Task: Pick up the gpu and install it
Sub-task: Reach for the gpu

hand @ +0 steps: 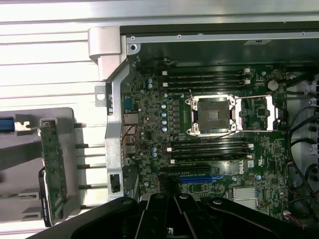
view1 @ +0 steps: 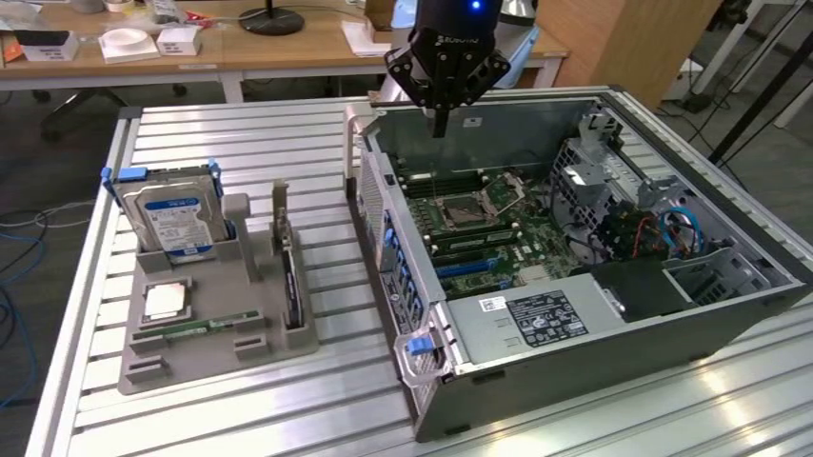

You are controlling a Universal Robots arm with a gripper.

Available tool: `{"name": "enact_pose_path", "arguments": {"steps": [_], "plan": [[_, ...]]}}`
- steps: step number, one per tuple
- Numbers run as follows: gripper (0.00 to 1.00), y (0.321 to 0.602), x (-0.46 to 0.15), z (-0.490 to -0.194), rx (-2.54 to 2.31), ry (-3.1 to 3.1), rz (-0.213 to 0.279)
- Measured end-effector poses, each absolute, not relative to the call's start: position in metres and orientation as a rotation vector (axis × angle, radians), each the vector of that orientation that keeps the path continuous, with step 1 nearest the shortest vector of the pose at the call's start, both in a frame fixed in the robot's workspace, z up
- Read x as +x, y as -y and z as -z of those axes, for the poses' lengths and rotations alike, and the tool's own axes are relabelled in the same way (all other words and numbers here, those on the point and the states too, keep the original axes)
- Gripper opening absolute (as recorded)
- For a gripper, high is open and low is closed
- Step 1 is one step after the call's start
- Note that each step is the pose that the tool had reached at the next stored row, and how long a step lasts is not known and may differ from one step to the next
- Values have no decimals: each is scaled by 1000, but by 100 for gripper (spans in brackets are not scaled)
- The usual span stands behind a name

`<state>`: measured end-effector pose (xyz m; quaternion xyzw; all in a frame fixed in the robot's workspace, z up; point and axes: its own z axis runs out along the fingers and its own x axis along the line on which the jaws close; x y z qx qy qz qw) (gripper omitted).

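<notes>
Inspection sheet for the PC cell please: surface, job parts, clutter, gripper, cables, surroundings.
Surface: slatted aluminium table carrying a grey parts tray and an open computer case.
Job's things: gpu standing on edge in the tray, untouched; motherboard exposed.
Clutter: hard drive, silver square chip and RAM stick in the tray.
Gripper: gripper shut, empty, above the motherboard's card slots.
Cables: blue and red leads inside the case; blue cables on the floor.
Surroundings: wooden desks with white boxes.
</notes>
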<state>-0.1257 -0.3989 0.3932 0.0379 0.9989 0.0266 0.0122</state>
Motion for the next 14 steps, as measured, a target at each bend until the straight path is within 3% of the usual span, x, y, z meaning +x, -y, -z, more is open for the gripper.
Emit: {"name": "enact_pose_path", "arguments": {"steps": [14], "plan": [[11, 399, -135, -393, 118, -3114, -83]]}}
